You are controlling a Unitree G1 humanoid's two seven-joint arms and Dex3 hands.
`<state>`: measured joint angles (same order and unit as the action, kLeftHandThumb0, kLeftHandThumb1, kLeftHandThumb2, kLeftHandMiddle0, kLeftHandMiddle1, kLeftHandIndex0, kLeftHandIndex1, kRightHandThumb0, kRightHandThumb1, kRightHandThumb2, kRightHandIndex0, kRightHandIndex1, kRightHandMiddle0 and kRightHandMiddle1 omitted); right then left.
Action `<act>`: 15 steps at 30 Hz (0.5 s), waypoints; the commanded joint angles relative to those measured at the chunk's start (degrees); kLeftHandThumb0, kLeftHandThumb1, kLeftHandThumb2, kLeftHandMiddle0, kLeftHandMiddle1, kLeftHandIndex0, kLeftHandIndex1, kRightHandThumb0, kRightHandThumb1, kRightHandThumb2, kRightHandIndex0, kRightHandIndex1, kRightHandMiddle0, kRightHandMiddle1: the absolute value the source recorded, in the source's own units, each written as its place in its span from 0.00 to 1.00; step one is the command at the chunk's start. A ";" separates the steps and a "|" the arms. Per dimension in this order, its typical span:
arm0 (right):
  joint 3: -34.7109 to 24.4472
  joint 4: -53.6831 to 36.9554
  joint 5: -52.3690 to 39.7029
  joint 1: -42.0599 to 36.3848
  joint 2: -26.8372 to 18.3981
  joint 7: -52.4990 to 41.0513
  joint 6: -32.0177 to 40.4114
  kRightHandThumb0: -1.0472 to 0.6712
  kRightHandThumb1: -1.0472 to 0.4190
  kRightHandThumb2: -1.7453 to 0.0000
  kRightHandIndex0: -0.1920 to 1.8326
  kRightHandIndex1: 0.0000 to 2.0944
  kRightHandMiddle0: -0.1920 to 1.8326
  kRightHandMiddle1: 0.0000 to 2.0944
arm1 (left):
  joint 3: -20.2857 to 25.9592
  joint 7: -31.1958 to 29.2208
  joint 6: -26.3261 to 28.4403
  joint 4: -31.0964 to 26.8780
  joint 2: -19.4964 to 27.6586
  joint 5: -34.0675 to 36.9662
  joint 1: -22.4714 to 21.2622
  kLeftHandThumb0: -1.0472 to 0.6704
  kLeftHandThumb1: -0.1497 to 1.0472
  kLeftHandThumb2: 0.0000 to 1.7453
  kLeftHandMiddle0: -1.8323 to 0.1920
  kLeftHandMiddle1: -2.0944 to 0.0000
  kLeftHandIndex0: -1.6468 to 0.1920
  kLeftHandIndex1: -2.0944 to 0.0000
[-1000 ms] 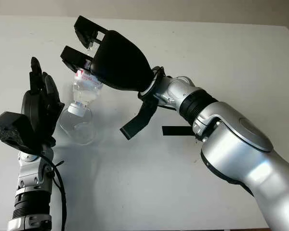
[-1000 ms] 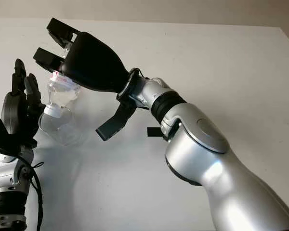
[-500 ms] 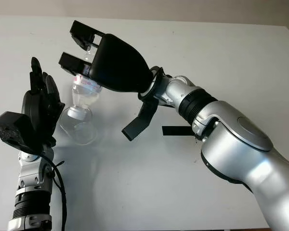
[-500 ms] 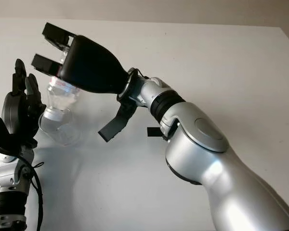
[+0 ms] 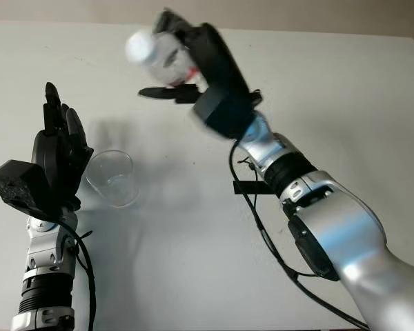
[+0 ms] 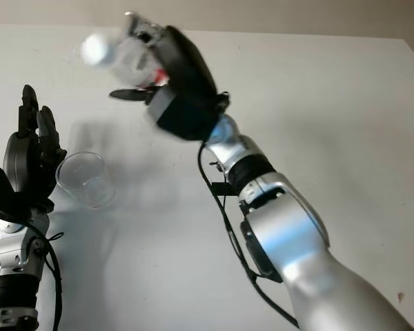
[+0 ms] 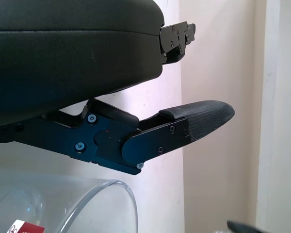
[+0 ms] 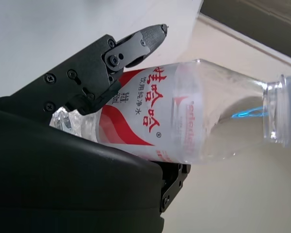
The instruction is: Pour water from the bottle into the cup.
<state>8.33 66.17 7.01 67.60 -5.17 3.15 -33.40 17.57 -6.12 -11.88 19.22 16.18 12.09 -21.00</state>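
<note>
Bottle [image 5: 159, 52] swung off the cup [image 5: 112, 178] to top centre, right hand [image 5: 193, 65] still gripping; left hand [image 5: 55, 162] open lower left, so pour looks finished.

— From where I stand, the two head cameras sit side by side, looking forward and down on the white table [image 5: 193, 262].

— And they overlap?

— Almost wholly. Both catch the cup [image 5: 112, 178], the left hand [image 5: 58, 155] at the near left, and the right hand [image 5: 200, 62] raised with the bottle [image 5: 159, 52], everything shifted a little sideways between them.

— The wrist ones?

— Very close. The left wrist camera peers along its own black shell past a finger [image 7: 194, 121], with the cup's rim [image 7: 111, 191] beneath. The right wrist camera looks past the bottle [image 8: 184, 121], probably toward the table's far edge, though that part is hard to read.
</note>
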 commanded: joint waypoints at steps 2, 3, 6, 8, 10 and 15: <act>-4.59 -5.16 -5.49 -3.00 -0.72 -6.51 4.93 0.49 0.00 0.87 0.76 1.00 0.71 1.00 | 0.07 -0.09 -0.78 -0.10 -0.07 -0.10 -0.24 0.20 1.00 0.43 1.00 0.98 1.00 1.00; -6.06 -7.01 -7.70 -4.05 -0.81 -9.20 7.70 0.50 0.00 0.86 0.75 1.00 0.71 1.00 | 0.08 -0.15 -0.87 -0.05 -0.03 -0.10 -0.23 0.20 1.00 0.43 1.00 0.99 1.00 1.00; -9.51 -14.98 -13.82 -7.48 -1.64 -16.20 20.11 0.50 0.00 0.83 0.75 1.00 0.72 1.00 | 0.13 -0.27 -0.89 -0.01 0.09 -0.02 -0.20 0.20 1.00 0.44 1.00 1.00 1.00 1.00; -10.42 -20.79 -15.58 -10.04 -2.76 -18.71 27.35 0.49 0.00 0.83 0.74 1.00 0.71 1.00 | 0.18 -0.42 -0.94 -0.08 0.11 0.10 -0.08 0.20 1.00 0.44 1.00 1.00 1.00 1.00; -10.91 -25.65 -16.32 -12.67 -3.75 -20.27 31.66 0.49 0.00 0.83 0.71 1.00 0.69 1.00 | 0.22 -0.45 -1.31 0.04 0.16 -0.04 0.05 0.20 1.00 0.43 1.00 1.00 1.00 1.00; -12.43 -36.65 -17.71 -18.59 -5.60 -21.00 40.99 0.48 0.00 0.85 0.69 1.00 0.49 1.00 | 0.43 -0.55 -1.14 -0.50 0.23 0.12 0.74 0.21 1.00 0.45 1.00 1.00 1.00 1.00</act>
<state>-3.33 33.10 -9.94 50.23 -9.97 -17.85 6.21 17.63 -6.57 -12.73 19.37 16.22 12.10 -20.97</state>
